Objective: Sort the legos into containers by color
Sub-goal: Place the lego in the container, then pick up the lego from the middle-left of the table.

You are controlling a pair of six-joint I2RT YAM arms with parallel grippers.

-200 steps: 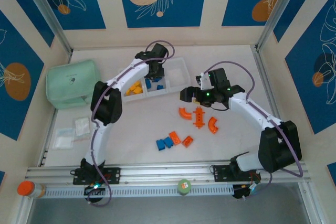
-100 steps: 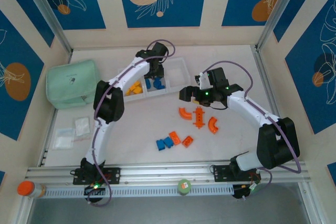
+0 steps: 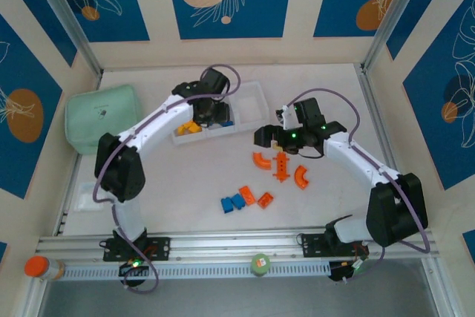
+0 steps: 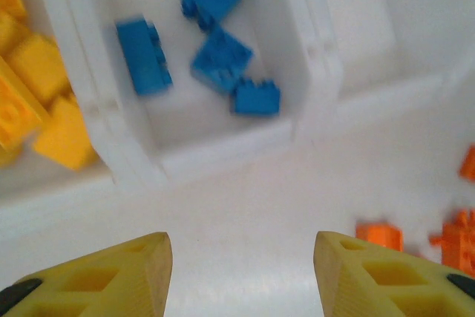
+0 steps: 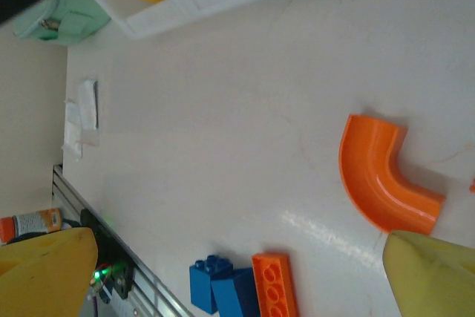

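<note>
Left end effector (image 4: 239, 246) has backed off the tray (image 4: 315, 64), open and empty, blue legos (image 4: 215, 57) delivered; right end effector (image 5: 237, 257), wide open, should next take the orange arch (image 5: 382, 176).

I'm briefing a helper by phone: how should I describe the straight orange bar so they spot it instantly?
Find the translucent white three-compartment tray. On the table nearer than its right end lie three orange pieces; the straight studded orange bar is the middle one. Its neighbours on either side are smooth curved arches.
</note>
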